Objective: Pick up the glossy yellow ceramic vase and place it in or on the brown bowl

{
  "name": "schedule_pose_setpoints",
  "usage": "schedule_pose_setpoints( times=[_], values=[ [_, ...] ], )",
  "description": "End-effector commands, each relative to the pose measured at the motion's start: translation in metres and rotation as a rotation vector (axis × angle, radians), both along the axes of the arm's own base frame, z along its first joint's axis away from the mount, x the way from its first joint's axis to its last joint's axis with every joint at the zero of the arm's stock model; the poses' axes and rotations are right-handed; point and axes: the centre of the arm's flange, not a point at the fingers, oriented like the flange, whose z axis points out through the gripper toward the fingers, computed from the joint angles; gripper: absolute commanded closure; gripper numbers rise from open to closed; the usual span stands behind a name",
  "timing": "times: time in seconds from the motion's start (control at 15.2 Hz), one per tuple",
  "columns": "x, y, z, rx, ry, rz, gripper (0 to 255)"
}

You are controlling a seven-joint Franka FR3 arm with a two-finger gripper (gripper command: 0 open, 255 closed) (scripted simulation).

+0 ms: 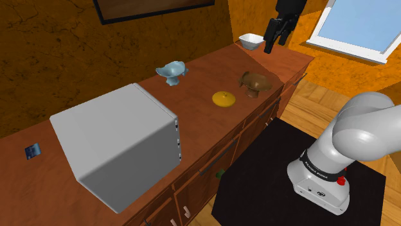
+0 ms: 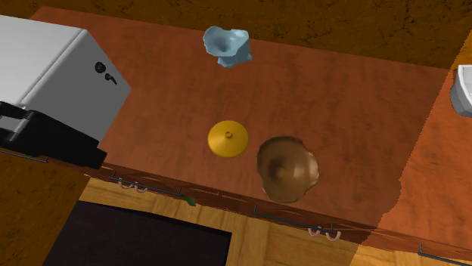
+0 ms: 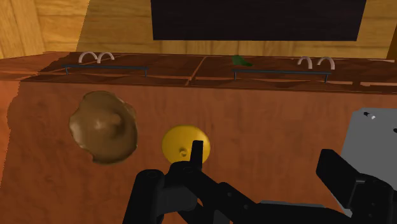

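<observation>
The yellow vase is a low glossy round shape standing on the wooden counter, with the brown bowl close beside it. Seen from overhead, the vase and the bowl stand apart with a small gap. My black gripper hangs high above the counter. In the wrist view the gripper is open with nothing between its fingers; the vase lies far below it and the bowl off to one side.
A large grey box takes up the counter's near end. A pale blue bowl stands by the wall and a white bowl at the far end. Drawer handles line the counter front. A black blocky shape overlaps the grey box.
</observation>
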Motion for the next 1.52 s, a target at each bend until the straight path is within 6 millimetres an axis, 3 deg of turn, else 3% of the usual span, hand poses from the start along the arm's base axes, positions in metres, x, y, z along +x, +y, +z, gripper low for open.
schedule_pose_setpoints(
  times=[0.0,1.45],
  values=[
    [0.000,0.000,0.000,0.000,0.000,0.000,0],
    [0.159,-0.100,-0.225,0.060,-0.007,0.036,0]
  ],
)
